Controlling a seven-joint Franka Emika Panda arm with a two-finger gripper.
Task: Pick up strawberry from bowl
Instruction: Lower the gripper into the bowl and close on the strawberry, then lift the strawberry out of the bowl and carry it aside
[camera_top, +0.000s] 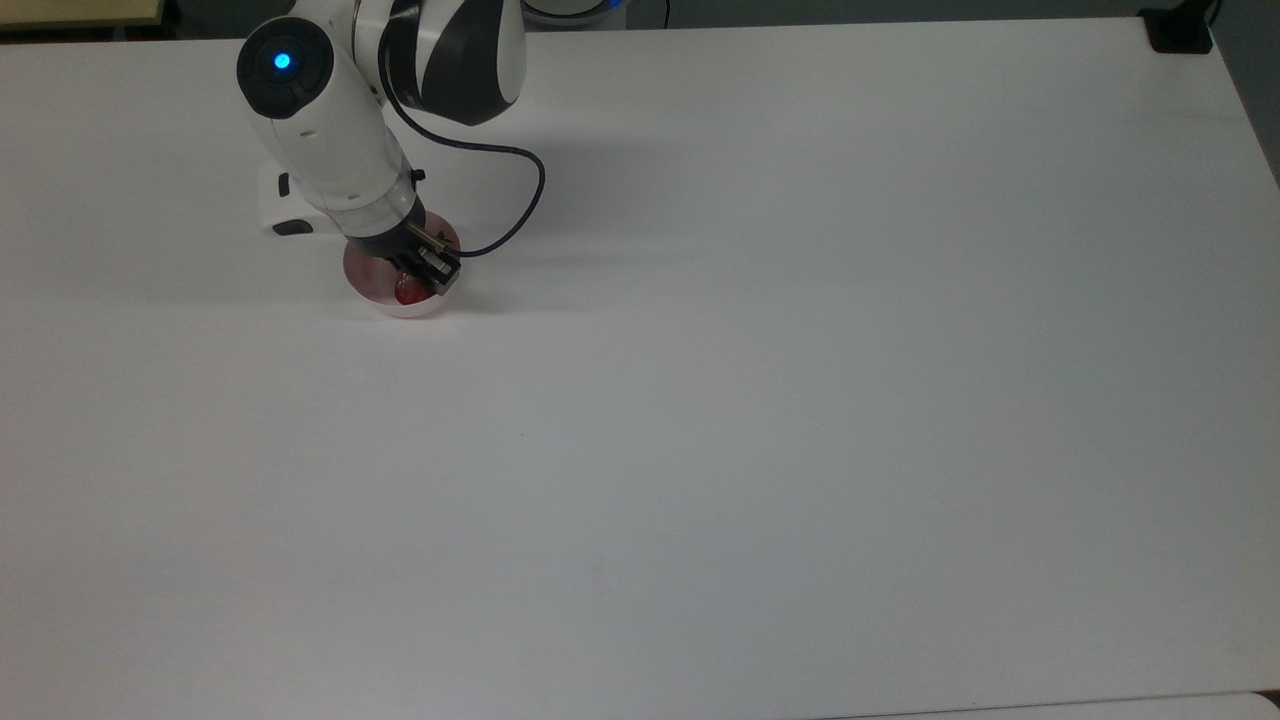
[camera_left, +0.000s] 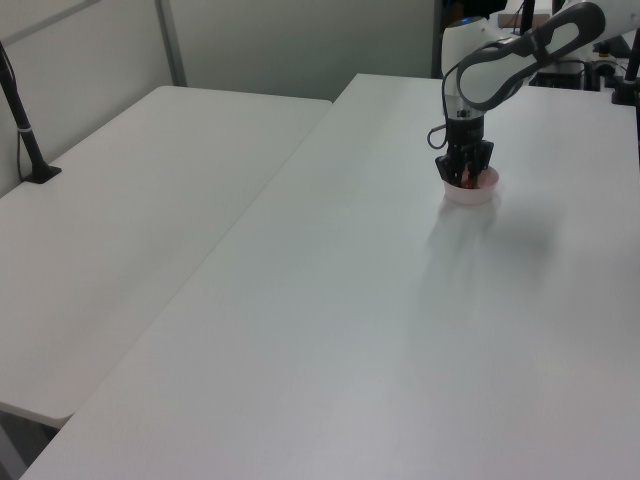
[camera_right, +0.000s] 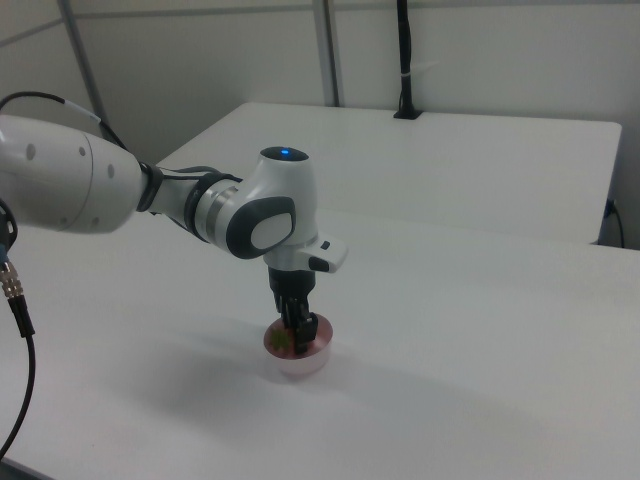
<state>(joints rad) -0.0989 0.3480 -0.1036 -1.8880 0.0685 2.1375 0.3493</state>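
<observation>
The pale pink bowl (camera_top: 372, 297) stands on the white table near the top view's upper left. It is also in the left view (camera_left: 470, 196) and the right view (camera_right: 300, 362). The red strawberry (camera_top: 404, 292) lies inside it, and its green top shows in the right view (camera_right: 283, 341). My gripper (camera_top: 415, 285) points down into the bowl, and its black fingers are drawn in on the strawberry. I also see the gripper in the left view (camera_left: 466, 182) and the right view (camera_right: 297, 338). The arm hides the bowl's far part in the top view.
A small white piece (camera_top: 275, 205) with dark spots is part of the arm. A black clamp (camera_top: 1180, 30) grips the table's far right corner in the top view. A second table with a black post (camera_left: 25, 130) adjoins on the left view's left.
</observation>
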